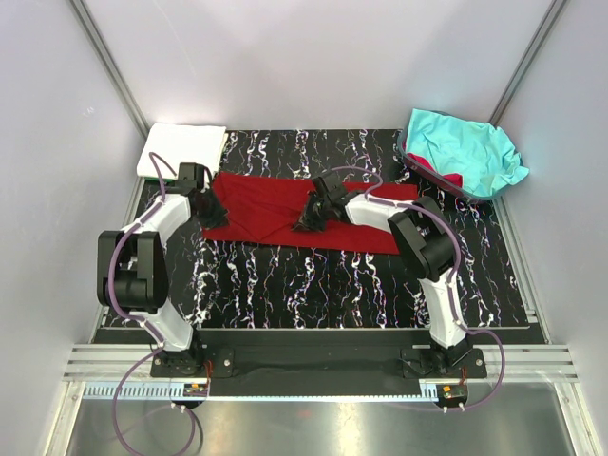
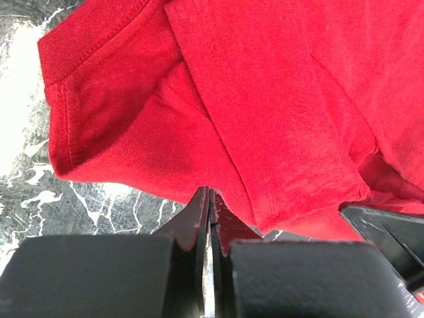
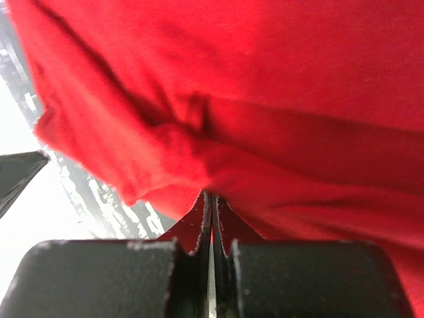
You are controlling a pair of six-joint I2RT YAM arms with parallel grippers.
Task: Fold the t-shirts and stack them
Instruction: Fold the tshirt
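A dark red t-shirt (image 1: pixel 266 204) lies spread across the black marbled mat (image 1: pixel 313 285). My left gripper (image 1: pixel 211 217) is at its left end, jaws shut on the shirt's near edge (image 2: pixel 265 99) beside a sleeve, fingertips (image 2: pixel 209 192) pressed together. My right gripper (image 1: pixel 309 223) is near the shirt's middle, shut on a bunched fold of the red cloth (image 3: pixel 265 99), which fills most of the right wrist view above its tips (image 3: pixel 212 195). A white folded t-shirt (image 1: pixel 180 149) lies at the back left. A turquoise t-shirt (image 1: pixel 465 147) is heaped at the back right.
The turquoise shirt rests in a grey bin (image 1: pixel 418 163) at the mat's back right corner, with a bit of red cloth (image 1: pixel 446 178) under it. White walls with metal rails close in the sides and back. Bare mat (image 2: pixel 99 205) shows in front of the red shirt.
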